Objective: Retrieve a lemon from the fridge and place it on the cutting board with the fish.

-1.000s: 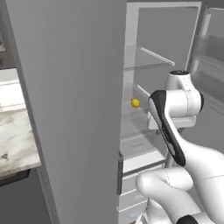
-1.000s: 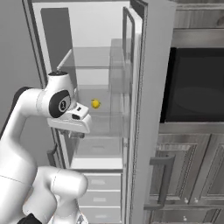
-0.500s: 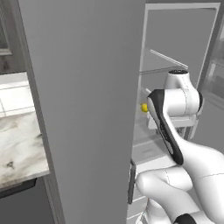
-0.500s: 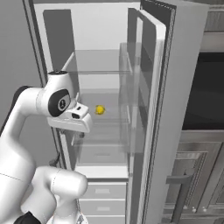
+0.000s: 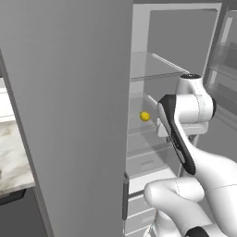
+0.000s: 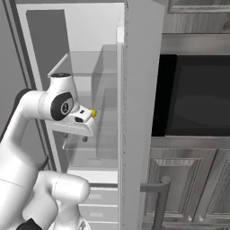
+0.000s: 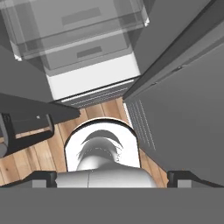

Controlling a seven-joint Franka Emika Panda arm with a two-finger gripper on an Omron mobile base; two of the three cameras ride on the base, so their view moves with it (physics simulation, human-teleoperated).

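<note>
Lemon sits on a fridge shelf, end effector close by with nothing in it

The lemon (image 5: 145,116) is on a glass shelf inside the open fridge (image 5: 74,115), about level with the arm's wrist. In the right base view it (image 6: 93,112) peeks out just past the end effector (image 6: 75,136), which points down with its fingers spread wide. In the hand view they (image 7: 42,176) frame the pale drawers and wood floor (image 7: 39,151) below.

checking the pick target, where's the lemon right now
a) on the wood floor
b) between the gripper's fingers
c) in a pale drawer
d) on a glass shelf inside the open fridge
d: the lemon sits on a glass shelf inside the open fridge, beside the arm.
</note>
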